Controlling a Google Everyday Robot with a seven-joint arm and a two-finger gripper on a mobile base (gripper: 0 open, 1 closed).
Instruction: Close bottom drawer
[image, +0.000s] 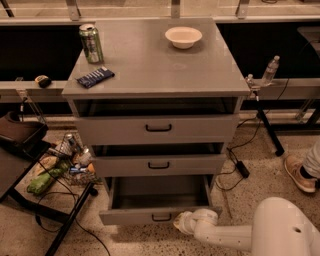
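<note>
The bottom drawer is the lowest of three grey cabinet drawers. It stands pulled out, its inside empty, with a small black loop handle at the centre of its front panel. My gripper is at the end of the white arm coming in from the lower right. It sits against the right part of the drawer's front panel, just right of the handle.
The two upper drawers stand slightly out. On the cabinet top are a green can, a blue packet and a white bowl. A basket of snacks and cables lie on the floor left. A person's shoe is at the right.
</note>
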